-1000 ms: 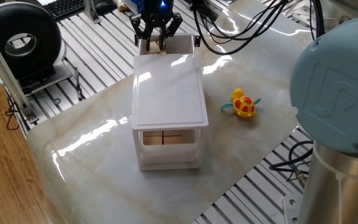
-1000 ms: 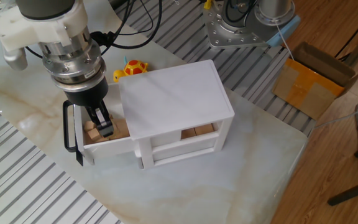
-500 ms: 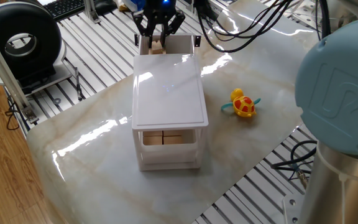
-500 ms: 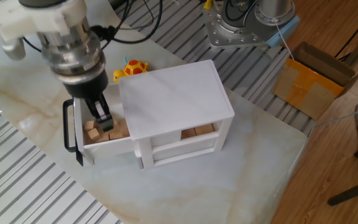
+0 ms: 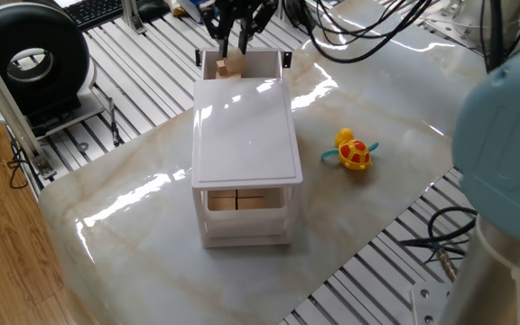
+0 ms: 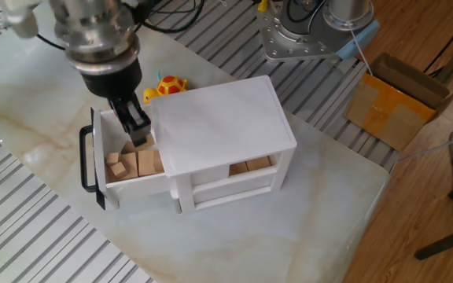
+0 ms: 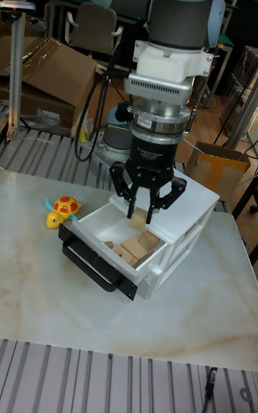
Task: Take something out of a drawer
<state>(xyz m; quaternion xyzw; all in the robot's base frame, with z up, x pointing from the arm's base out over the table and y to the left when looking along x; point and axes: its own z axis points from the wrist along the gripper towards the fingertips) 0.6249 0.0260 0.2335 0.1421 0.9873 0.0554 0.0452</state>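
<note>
One fixed view: gripper at top centre, above the open drawer, and a pale cube shows just below the fingers, though its grip is unclear here. Other fixed view: dark fingers hang at upper left above the drawer, where about 5 loose cubes remain. Tall fixed view: at mid-frame the gripper pinches 1 small tan wooden cube, plain and square-edged, lifted clear of the drawer; removal looks nearly done, setting it down remains.
</note>
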